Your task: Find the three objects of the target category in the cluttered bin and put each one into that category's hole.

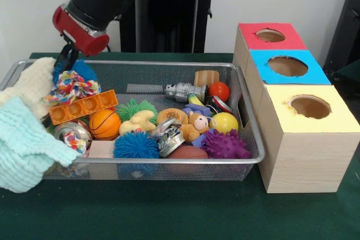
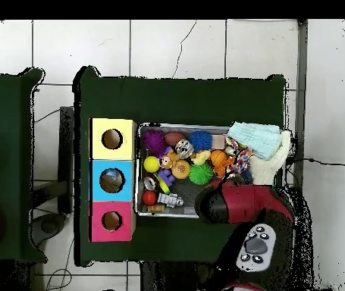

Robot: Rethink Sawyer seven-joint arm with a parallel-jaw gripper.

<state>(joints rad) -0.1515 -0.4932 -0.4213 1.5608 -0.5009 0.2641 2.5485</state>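
Observation:
A wire mesh bin (image 1: 251,117) (image 2: 138,198) holds a heap of toys. Among them are a basketball (image 1: 104,123), a yellow ball (image 1: 224,122), a red ball (image 1: 219,90), a blue spiky ball (image 1: 135,145), a purple spiky ball (image 1: 225,144) and a yellow duck (image 1: 139,122). My gripper (image 1: 66,59) hangs at the bin's back left corner in the front view, just above a multicoloured rope toy (image 1: 72,87). Its tips are partly hidden behind that toy. The red arm (image 2: 239,201) covers the gripper in the overhead view.
Three boxes with round holes stand beside the bin: red (image 1: 270,36), blue (image 1: 287,66), yellow (image 1: 310,107). A light blue cloth (image 1: 25,144) and a cream cloth (image 1: 31,85) drape over the bin's left end. An orange tray (image 1: 83,106) lies under the rope toy.

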